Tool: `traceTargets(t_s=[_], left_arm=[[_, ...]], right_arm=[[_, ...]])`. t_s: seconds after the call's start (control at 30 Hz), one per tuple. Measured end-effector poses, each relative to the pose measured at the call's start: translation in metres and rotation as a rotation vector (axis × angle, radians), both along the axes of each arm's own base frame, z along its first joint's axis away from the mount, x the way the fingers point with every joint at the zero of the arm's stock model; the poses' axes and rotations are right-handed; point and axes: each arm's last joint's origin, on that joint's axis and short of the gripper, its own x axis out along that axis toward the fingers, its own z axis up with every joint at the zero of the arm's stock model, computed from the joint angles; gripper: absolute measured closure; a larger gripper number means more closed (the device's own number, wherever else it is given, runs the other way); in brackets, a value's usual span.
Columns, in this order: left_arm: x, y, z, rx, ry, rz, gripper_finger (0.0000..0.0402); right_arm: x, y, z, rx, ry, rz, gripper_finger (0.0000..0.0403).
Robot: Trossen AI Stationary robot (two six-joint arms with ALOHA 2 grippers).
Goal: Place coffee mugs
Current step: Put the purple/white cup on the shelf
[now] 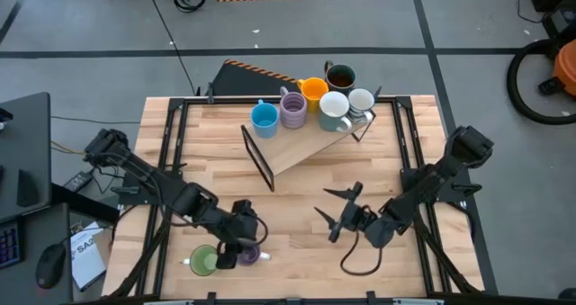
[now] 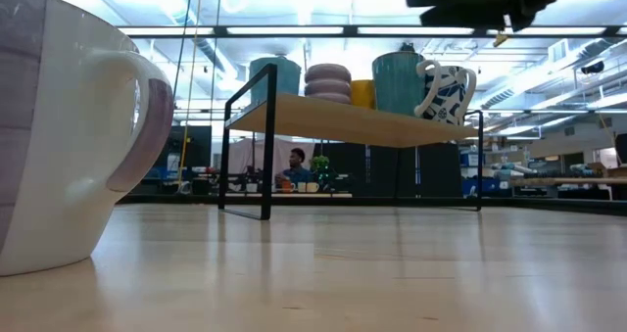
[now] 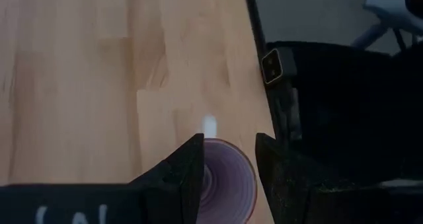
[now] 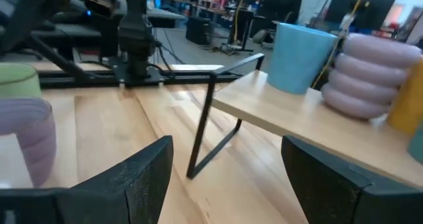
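Your left gripper (image 1: 245, 248) hangs over the purple mug (image 1: 251, 254) at the table's (image 1: 297, 197) near-left edge, fingers parted above its rim, beside the green mug (image 1: 202, 261). Your right gripper (image 1: 339, 212) waits open at centre; six mugs stand on the shelf (image 1: 301, 143).

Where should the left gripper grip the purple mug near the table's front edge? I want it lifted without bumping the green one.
By the rim wall, from straight above: the purple mug stands upright, mouth open, with the left gripper directly over it. The green mug stands close alongside, so a side approach looks cramped.

L gripper (image 1: 245, 244) raised w/ fingers apart; R gripper (image 1: 337, 210) wide apart.
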Motion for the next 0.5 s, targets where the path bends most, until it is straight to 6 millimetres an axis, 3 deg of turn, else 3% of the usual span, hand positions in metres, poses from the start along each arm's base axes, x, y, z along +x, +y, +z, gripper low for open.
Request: traceTargets(t_s=[0.27,0.5], left_arm=[[0.003,-0.025,-0.025,-0.086,0.164,0.077,0.026],[0.004,-0.047,-0.033,-0.118,0.264,0.119,0.026]], right_arm=[[0.023,0.021,-0.006,-0.112,0.074,0.024,0.0115],[0.024,0.038,0.012,-0.209,0.093,0.022,0.0115]])
